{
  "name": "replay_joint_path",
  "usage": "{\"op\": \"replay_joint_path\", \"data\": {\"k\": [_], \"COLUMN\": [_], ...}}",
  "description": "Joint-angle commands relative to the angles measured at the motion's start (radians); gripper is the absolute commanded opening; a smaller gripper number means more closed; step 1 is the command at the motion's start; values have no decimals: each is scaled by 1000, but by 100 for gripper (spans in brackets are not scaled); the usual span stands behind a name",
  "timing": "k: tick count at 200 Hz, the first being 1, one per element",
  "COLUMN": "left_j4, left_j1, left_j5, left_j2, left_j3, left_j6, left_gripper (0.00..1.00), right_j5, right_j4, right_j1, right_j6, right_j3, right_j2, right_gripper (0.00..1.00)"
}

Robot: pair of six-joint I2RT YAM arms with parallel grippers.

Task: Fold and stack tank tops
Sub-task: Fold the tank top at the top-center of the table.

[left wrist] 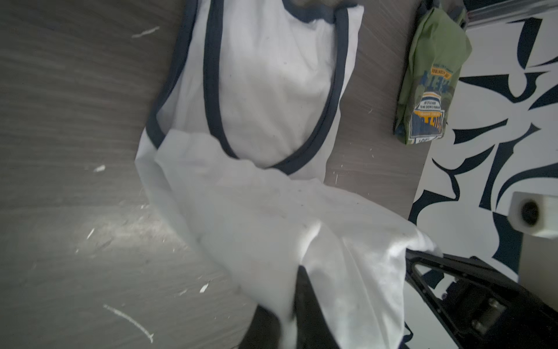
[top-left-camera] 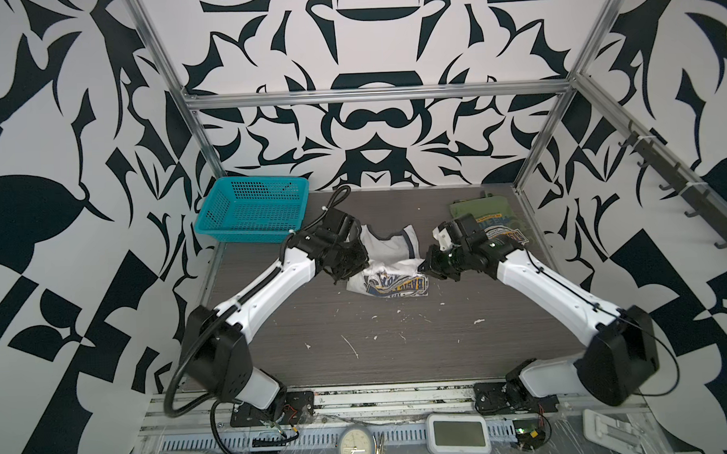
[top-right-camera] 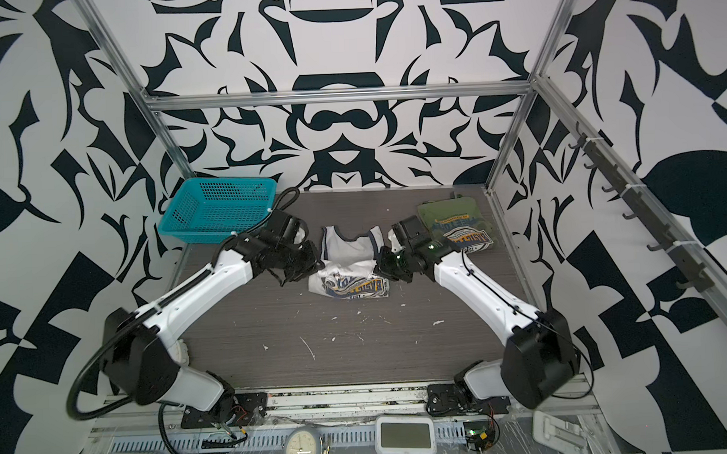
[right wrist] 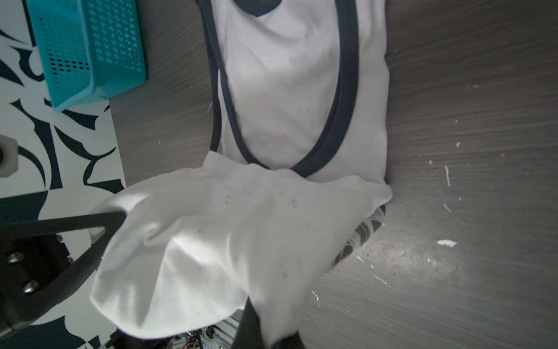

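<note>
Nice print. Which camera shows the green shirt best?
A top view: the green tank top lies folded flat, print up, the right arm covering one corner. Left wrist sees it sidelong; right wrist misses it.

- The walls [top-left-camera: 367,36] on every side carried a bold black-and-white pattern of curved shapes.
- An aluminium frame [top-left-camera: 374,93] ran across the back wall and down the corners.
- The table [top-left-camera: 399,351] was dark grey wood grain, marked with white flecks [top-left-camera: 351,347].
- A rail of dark hooks [top-left-camera: 685,192] lined the right wall.
- A round clock [top-left-camera: 357,446] and a small grey screen [top-left-camera: 458,432] lay at the near edge.
- Light left a pale sheen [right wrist: 407,253] on the tabletop.
</note>
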Motion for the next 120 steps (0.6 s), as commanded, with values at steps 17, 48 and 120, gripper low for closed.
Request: {"op": "replay_joint_path", "data": {"k": [17, 48, 120], "left_j4": [2, 29, 48], "left_j1": [88, 135, 217], "left_j5": [124, 142, 167], "left_j2": [176, 282, 529], "left_j3": [163, 249, 470], "left_j6": [34, 34, 21], "left_gripper": [13, 13, 20], "right_j5": [-111, -155, -139], "right_j4": [48, 50, 73], "right_j1": [-81, -126, -166], "right_j6": [-64, -80, -76], "right_j3": [173, 290, 493], "right_j2": [152, 277, 532], "right_gripper": [0, 0, 0]}}
